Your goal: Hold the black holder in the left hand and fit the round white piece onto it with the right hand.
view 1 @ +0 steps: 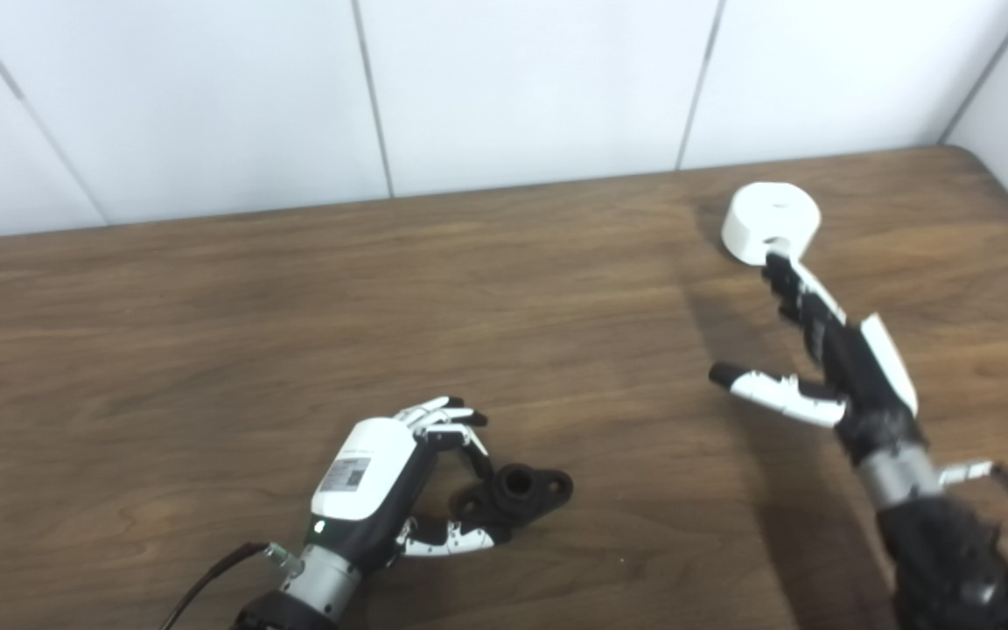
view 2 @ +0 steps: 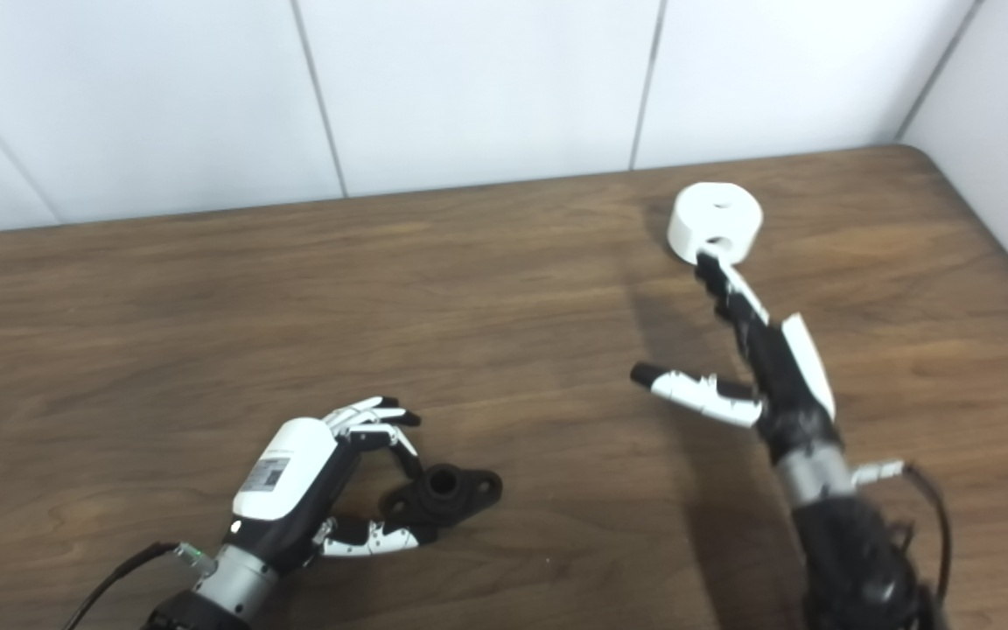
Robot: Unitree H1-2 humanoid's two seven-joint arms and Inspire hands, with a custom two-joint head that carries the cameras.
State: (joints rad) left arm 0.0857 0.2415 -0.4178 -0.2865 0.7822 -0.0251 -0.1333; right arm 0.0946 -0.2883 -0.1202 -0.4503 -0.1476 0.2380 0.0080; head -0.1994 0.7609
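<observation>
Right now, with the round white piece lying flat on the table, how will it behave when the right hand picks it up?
The round white piece looks like a squat, rigid disc, so it probably won't flex. Lying flat, it seems unlikely to roll or tip. Its smooth curved side may slip between the fingers of the right hand.

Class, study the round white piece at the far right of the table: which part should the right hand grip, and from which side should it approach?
Grip the round white piece across its curved side wall, coming down from above with the thumb on one side and the fingers opposite. It lies flat on the table like a short drum, its top face offering no hold. The open right hand already reaches toward its near edge.
</observation>
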